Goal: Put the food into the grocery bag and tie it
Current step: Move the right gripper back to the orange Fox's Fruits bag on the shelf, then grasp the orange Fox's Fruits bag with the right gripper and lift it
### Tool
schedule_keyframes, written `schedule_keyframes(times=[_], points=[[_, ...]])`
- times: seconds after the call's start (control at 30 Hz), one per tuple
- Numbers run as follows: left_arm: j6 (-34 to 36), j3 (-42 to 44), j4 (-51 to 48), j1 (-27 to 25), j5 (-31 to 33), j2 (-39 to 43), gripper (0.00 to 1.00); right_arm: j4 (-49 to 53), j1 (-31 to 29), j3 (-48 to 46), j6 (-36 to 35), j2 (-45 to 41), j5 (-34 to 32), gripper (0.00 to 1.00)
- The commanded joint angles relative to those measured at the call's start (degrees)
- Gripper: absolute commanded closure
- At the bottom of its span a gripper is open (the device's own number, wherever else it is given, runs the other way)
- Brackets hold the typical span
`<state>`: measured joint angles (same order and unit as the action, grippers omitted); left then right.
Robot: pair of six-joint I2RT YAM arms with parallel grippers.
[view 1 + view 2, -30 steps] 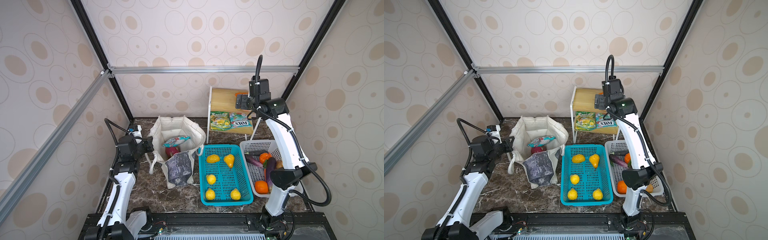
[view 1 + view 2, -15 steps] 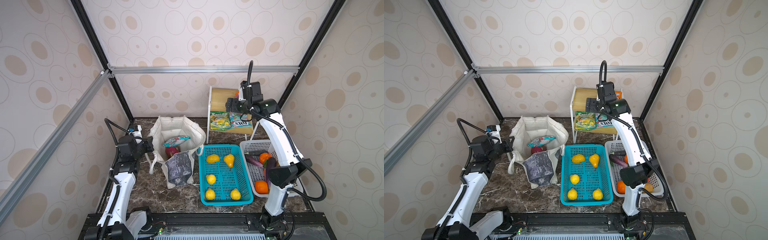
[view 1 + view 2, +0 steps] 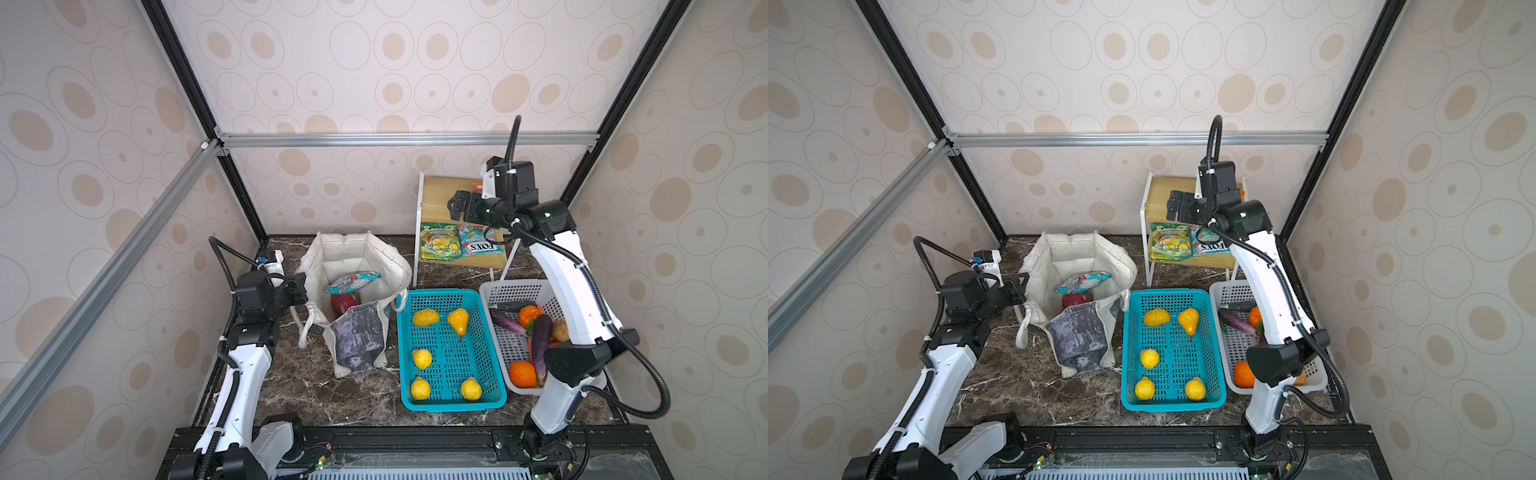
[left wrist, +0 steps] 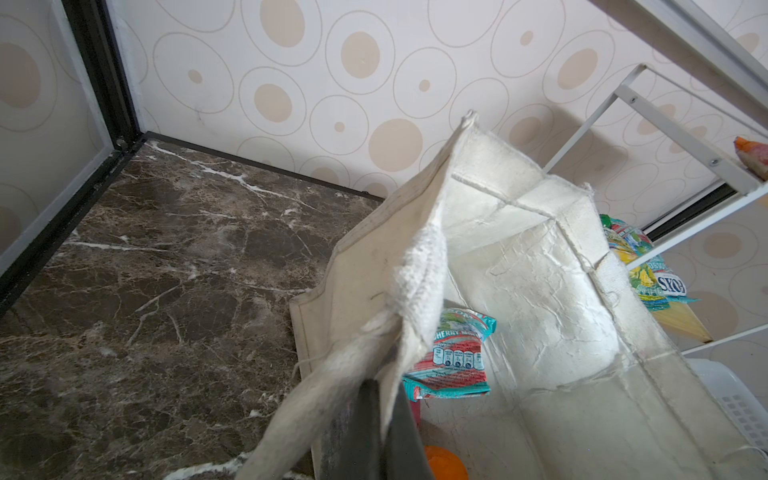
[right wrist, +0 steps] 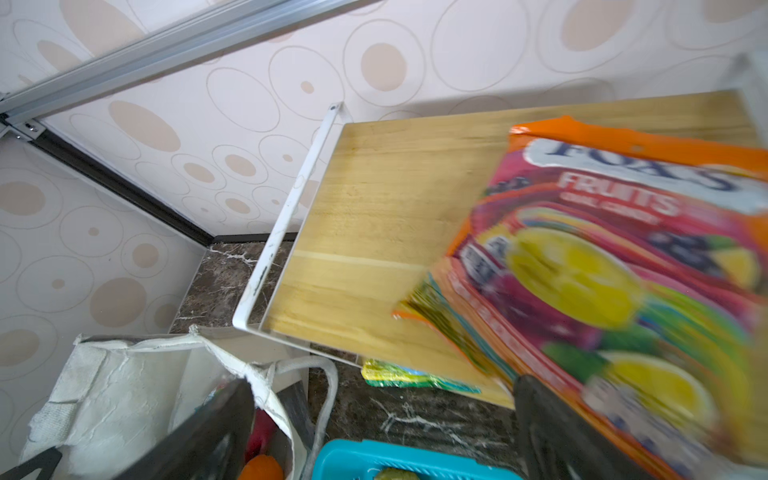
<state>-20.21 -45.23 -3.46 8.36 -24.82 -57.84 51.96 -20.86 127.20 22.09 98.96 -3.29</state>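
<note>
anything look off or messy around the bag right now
The grocery bag sags: its printed front panel folds outward, lower than the back wall, leaving the mouth lopsided. The left hand pinches one side rim. Nothing looks spilled.

A teal plastic basket (image 3: 453,402) is sitting on the dark marble tabletop (image 3: 316,386); a white plastic basket (image 3: 511,291) is standing just beside it; a wooden shelf (image 3: 436,191) on a white metal frame is standing behind both, against the patterned wall (image 3: 374,62).
</note>
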Motion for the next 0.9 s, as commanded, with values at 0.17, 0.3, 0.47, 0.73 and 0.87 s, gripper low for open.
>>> schedule_keyframes(times=[0.17,0.3,0.47,0.73,0.87], points=[[-0.59,-0.25,2.55,0.27,-1.15,1.33,1.0,-4.67,7.66,-14.45,7.3,-10.7,1.81,0.0],[-0.56,-0.29,2.63,0.34,-1.28,1.27,1.0,-7.55,8.95,-17.12,8.82,-10.16,4.5,0.11],[-0.45,-0.21,2.55,0.33,-1.11,1.45,1.0,-8.36,10.33,-17.88,11.14,-7.96,5.65,0.22],[-0.5,-0.25,2.57,0.34,-1.2,1.41,1.0,-12.2,11.17,-20.47,12.27,-7.72,6.6,0.51],[-0.51,-0.29,2.63,0.26,-1.2,1.51,1.0,-13.27,11.63,-21.02,12.48,-7.13,6.89,0.72]])
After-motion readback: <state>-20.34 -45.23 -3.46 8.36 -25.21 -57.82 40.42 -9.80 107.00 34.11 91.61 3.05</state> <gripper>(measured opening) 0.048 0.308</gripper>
